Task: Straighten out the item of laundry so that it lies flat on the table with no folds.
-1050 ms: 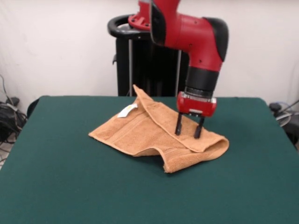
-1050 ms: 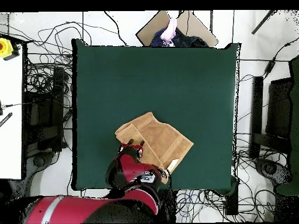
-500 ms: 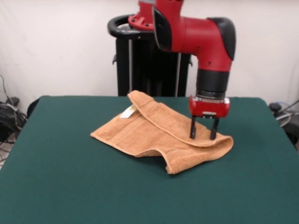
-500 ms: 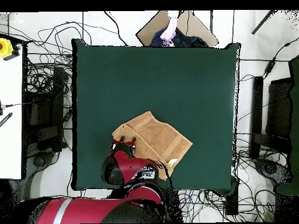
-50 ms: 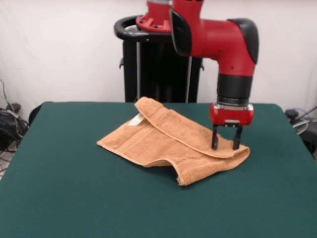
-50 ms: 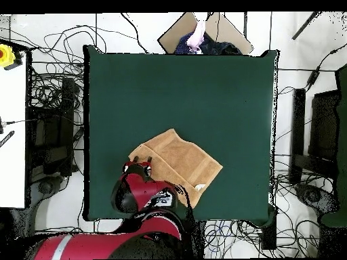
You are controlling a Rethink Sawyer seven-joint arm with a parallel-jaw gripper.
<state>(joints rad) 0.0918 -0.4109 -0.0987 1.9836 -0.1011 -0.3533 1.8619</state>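
Towel point(image 5: 171, 145) fold drawn further right than before, its edge between spread jaws.

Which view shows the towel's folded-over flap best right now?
The front view: the towel shows its raised fold beside the tool. Overhead, the towel looks like a flat patch, its near edge hidden under the arm.

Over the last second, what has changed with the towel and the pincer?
The pincer slid along the towel toward the fold's end at the front view's right. The raised flap near the white tag sank lower, and the fold end crept slightly rightward. The pincer shows open; the towel remains folded on the table.
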